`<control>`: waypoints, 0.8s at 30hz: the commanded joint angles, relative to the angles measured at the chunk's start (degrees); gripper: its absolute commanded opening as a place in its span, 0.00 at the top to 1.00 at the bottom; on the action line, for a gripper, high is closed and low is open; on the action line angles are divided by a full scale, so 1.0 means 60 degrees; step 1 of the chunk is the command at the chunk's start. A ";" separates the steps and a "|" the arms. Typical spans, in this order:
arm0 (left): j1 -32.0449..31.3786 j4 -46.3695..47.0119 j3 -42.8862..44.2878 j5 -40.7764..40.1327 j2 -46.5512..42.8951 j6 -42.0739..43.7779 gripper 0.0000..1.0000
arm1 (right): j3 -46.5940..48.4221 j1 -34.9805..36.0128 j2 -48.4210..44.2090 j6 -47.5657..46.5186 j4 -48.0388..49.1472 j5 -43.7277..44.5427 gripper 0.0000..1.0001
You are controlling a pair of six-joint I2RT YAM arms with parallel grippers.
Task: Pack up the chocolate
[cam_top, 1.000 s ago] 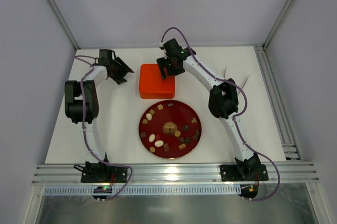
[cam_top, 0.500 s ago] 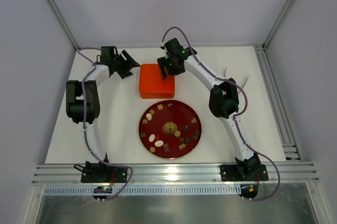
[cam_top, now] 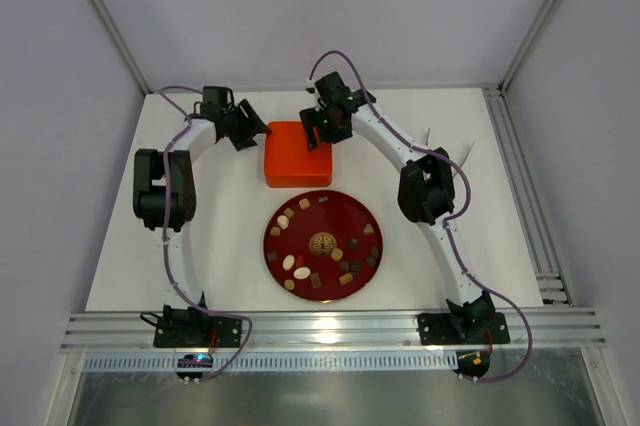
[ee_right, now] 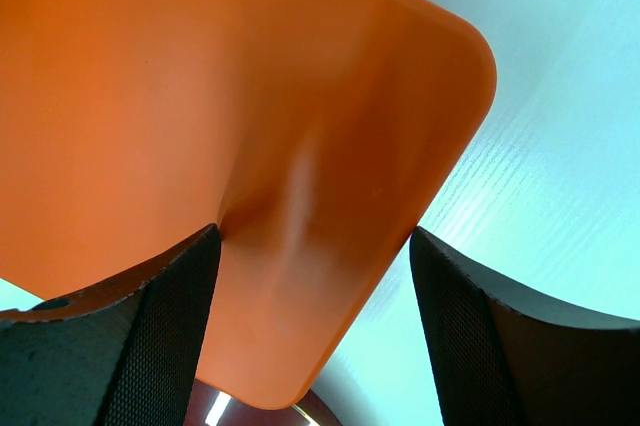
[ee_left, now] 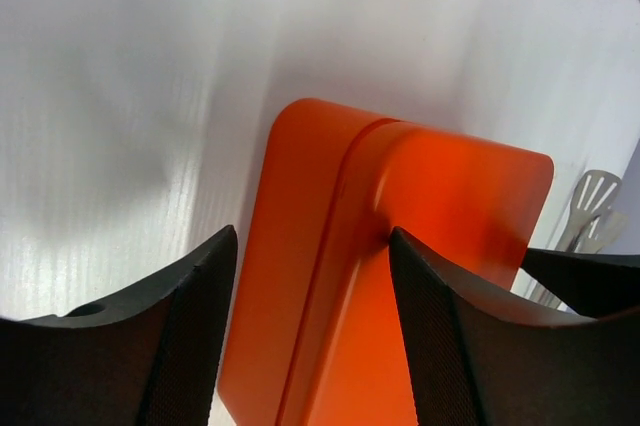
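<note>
Top external — chocolate [cam_top: 288, 262] scattered on red plate [cam_top: 330, 221], oval axes seemingly mixed

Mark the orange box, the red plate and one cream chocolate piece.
orange box [cam_top: 295, 158], top external view, its top face.
red plate [cam_top: 348, 214], top external view, bare upper-right surface.
cream chocolate piece [cam_top: 288, 262], top external view, its middle.
</note>
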 commanded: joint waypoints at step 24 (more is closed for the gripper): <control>-0.0983 -0.2949 0.0397 -0.3128 0.0940 0.0778 0.50 | 0.0179 -0.0450 0.0595 -0.0098 -0.0291 -0.0094 0.23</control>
